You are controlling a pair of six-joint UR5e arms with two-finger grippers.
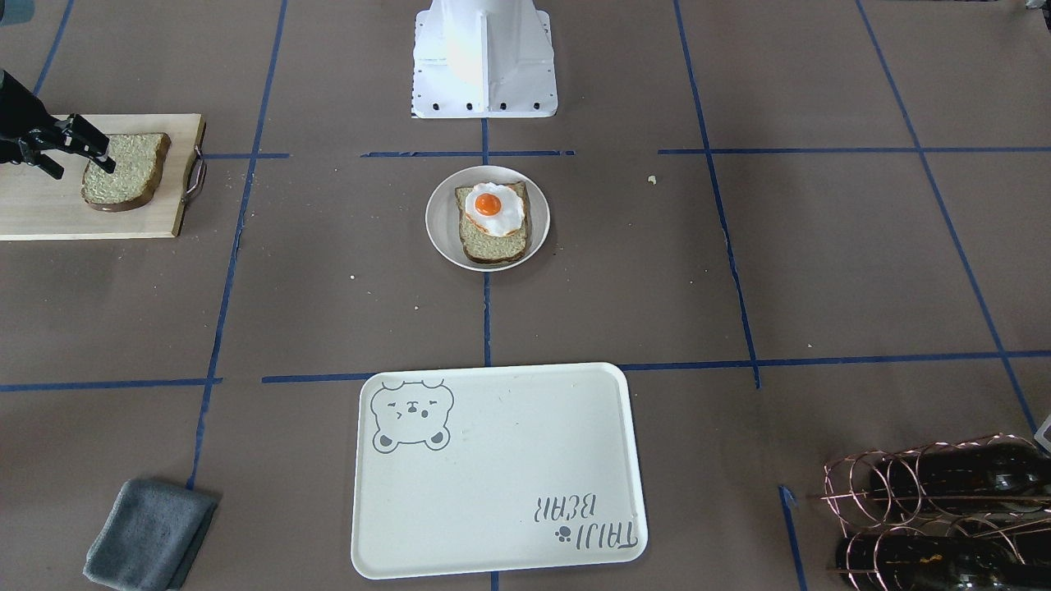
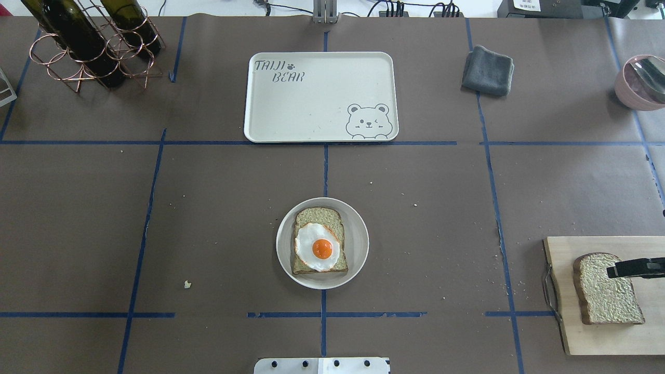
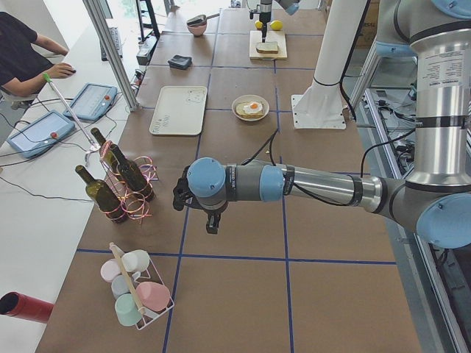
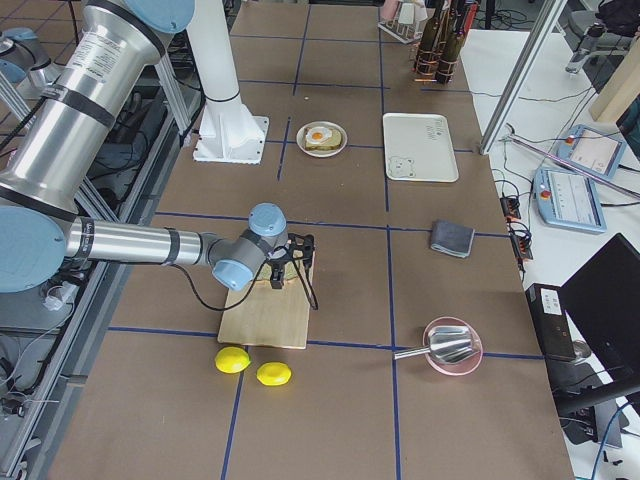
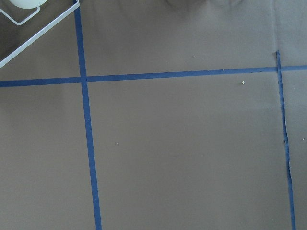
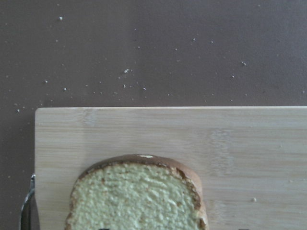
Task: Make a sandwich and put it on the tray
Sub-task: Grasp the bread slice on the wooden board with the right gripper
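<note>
right gripper (image 1: 80,167) jaws apart, low over loose bread slice (image 1: 125,171) on wooden board (image 1: 49,209), one finger above slice, other off its edge, egg-topped slice (image 1: 493,223) on plate (image 1: 439,222) mid-table, tray (image 1: 493,492) well apart, left gripper (image 3: 212,226) open

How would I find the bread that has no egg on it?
Look for the pale wooden board at the table's edge on the robot's right side. One bread slice lies flat on it, with a brown crust and a pale speckled face. Unlike the other slice, on the round plate mid-table, it carries no fried egg.
</note>
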